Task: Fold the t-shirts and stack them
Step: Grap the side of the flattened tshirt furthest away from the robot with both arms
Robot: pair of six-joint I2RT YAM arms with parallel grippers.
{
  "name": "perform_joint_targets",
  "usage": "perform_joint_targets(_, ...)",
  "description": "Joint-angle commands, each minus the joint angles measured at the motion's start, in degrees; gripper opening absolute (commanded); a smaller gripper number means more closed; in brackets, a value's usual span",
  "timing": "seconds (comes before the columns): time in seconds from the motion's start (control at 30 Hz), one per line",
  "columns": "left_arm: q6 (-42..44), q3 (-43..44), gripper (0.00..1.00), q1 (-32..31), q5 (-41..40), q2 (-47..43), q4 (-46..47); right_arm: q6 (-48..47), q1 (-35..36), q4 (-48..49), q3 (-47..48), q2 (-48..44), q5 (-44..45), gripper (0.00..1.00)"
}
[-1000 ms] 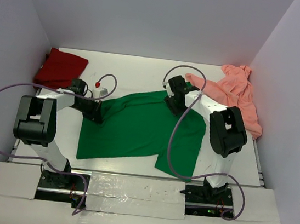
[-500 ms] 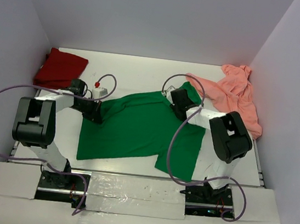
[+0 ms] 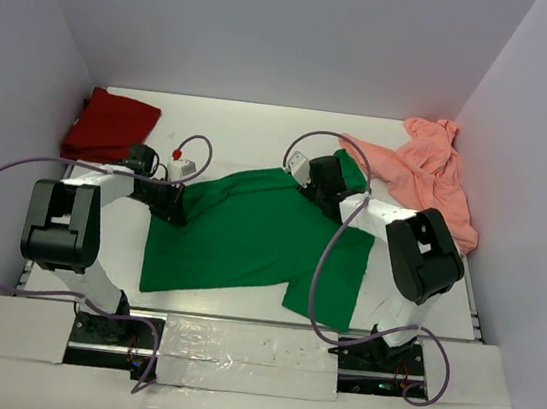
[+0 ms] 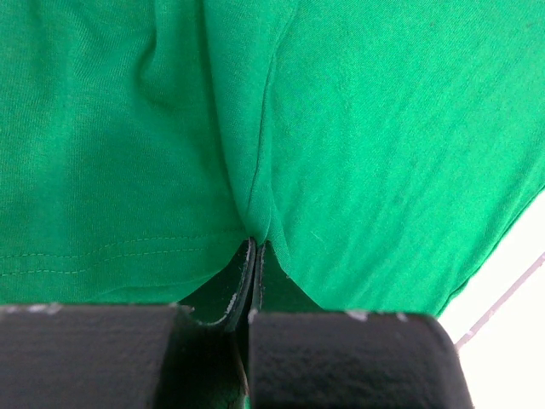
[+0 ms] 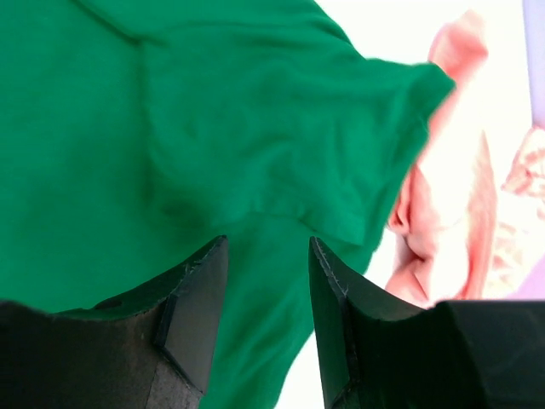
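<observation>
Left gripper (image 4: 254, 249) clamped on a fold of the green shirt (image 3: 250, 232); right gripper (image 5: 268, 244), jaws apart, over the same shirt near the pink shirt (image 3: 429, 175); red shirt (image 3: 110, 125) far-left.

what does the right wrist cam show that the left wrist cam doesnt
Only the right wrist view: the salmon-pink t-shirt beside the green t-shirt, and the right tool, jaws apart above the cloth. Only the left wrist view: the left tool pinched shut on a fold near a stitched hem. Both: green cloth filling most of the frame.
</observation>
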Motion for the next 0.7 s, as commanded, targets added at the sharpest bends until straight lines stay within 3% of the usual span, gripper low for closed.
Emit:
perform_joint_targets(0.0,0.75,0.02,0.0,-0.31,0.66,-2.71,-0.87,0.08,0.73,-3.7,3.95,-0.93,-5.24,0.49)
perform_joint_targets(0.67,1.01,0.81,0.0,-0.31,0.48,-2.63,-1.92,1.05,0.73,-12.77,8.62,3.73,-10.87,0.47)
